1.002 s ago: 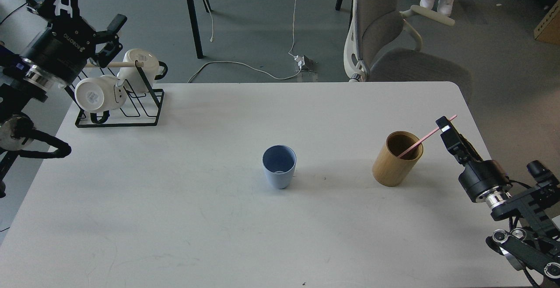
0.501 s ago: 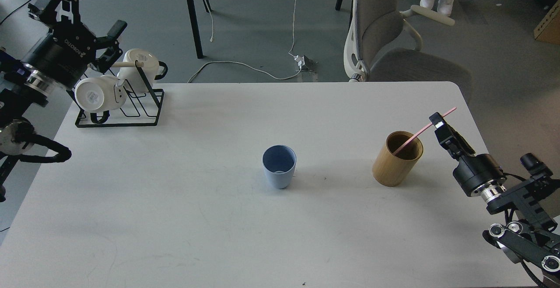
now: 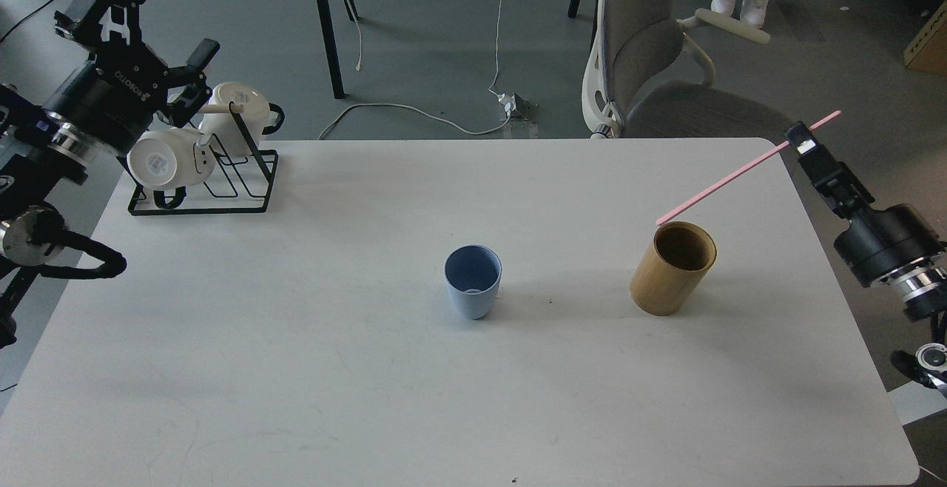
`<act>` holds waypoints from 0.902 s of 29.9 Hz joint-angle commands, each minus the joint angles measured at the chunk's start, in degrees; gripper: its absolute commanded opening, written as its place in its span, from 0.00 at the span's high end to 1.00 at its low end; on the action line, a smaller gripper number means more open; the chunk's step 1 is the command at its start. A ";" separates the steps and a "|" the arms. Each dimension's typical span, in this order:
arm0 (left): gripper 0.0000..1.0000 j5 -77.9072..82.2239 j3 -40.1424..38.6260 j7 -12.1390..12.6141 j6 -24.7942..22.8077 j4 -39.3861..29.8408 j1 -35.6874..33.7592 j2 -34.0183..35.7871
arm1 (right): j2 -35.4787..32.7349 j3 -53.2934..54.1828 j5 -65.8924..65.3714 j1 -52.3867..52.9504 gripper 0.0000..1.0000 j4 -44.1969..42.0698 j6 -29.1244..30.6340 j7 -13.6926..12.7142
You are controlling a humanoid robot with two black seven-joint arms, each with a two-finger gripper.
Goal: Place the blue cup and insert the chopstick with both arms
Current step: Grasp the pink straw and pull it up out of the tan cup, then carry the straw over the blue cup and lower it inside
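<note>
My right fingers (image 3: pixel 803 145) pinch the pink chopstick (image 3: pixel 729 177) above the wooden holder (image 3: pixel 672 269), left fingers (image 3: pixel 140 17) spread wide, empty.

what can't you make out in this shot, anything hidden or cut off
- Right pincer, head view: seen end-on and dark, so its fingers on the chopstick can't be told apart.
- Right arm: cut off by the right edge.
- Wooden holder: its wall hides the bottom inside.
- White mugs: left pincer partly covers them.
</note>
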 commanded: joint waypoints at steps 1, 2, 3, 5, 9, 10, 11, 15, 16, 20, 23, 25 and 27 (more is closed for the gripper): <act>0.02 -0.01 0.04 0.00 0.01 2.31 0.17 -0.28 | -2.65 2.42 1.31 1.97 1.00 3.52 -0.01 0.00; 0.02 -0.01 0.04 0.00 0.01 2.84 0.52 -0.28 | -2.47 2.34 1.23 4.16 1.00 3.96 -0.01 0.00; 0.02 -0.01 0.04 0.00 0.01 3.63 1.22 -0.36 | -2.38 1.99 1.31 6.88 1.00 4.22 -0.01 0.00; 0.02 -0.01 0.04 0.00 0.01 5.38 2.45 -1.15 | -0.64 -0.72 1.66 12.42 1.00 3.96 1.35 0.00; 0.02 0.08 0.13 0.00 0.01 9.08 2.90 -3.17 | 4.99 -14.05 1.75 27.70 1.00 0.99 5.14 0.00; 0.02 -0.01 0.13 0.00 0.01 9.78 2.99 -3.44 | 5.70 -19.14 1.75 32.09 1.00 0.02 5.14 0.00; 0.02 -0.01 0.13 0.00 0.01 10.22 3.25 -3.53 | 6.66 -24.41 1.49 36.40 1.00 -0.78 5.14 0.00; 0.02 -0.01 0.13 0.00 0.01 10.23 3.78 -3.62 | 11.23 -41.30 0.35 49.07 1.00 -3.33 5.06 0.00; 0.02 -0.01 0.13 0.00 0.01 10.23 3.78 -3.70 | 12.37 -43.86 -0.61 51.01 1.00 -3.85 5.05 0.00; 0.02 -0.01 0.13 0.00 0.01 10.23 3.78 -4.23 | 18.43 -48.37 -6.06 52.96 1.00 -8.59 3.92 0.00; 0.02 -0.01 0.13 0.00 0.01 10.23 3.95 -4.84 | 21.34 -48.90 -9.22 52.61 1.00 -13.16 2.95 0.00; 0.02 -0.01 0.13 0.00 0.01 10.23 4.21 -4.67 | 23.10 -48.99 -10.72 52.26 1.00 -14.67 2.86 0.00; 0.02 -0.01 0.04 0.00 0.01 10.23 4.65 -4.67 | 24.59 -49.16 -11.17 51.47 1.00 -15.55 2.68 0.00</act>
